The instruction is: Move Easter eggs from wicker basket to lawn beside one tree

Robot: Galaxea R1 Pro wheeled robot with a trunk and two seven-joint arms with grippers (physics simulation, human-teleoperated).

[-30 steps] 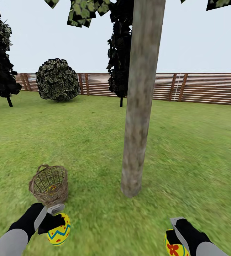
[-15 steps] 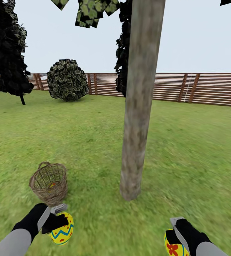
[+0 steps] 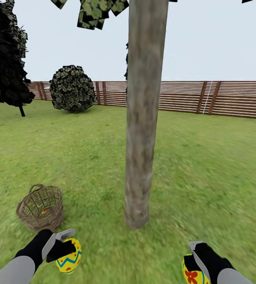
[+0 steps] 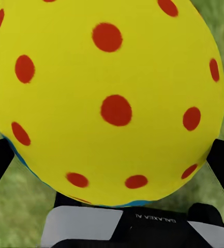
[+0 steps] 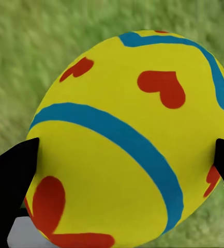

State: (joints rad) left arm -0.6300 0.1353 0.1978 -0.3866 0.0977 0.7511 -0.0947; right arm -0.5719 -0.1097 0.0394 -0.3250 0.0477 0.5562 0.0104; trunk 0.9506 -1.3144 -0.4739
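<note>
Yellow zigzag-patterned egg (image 3: 68, 260) sits clamped in the left gripper (image 3: 63, 247), a yellow heart-patterned egg (image 3: 193, 273) in the right gripper (image 3: 192, 258), brown wicker basket (image 3: 41, 208) just beyond the left.

Woven wicker basket (image 3: 41, 208); rough bark trunk (image 3: 141, 118); smooth painted egg (image 4: 109, 98).

- Three Easter eggs: one with a blue zigzag (image 3: 68, 260), one with red flowers (image 3: 193, 273), one in the basket (image 3: 44, 212)
- One wicker basket (image 3: 41, 208)
- One grey-brown tree trunk (image 3: 140, 118)
- One round bush (image 3: 72, 89)
- Two grippers: left (image 3: 60, 246), right (image 3: 193, 256)
</note>
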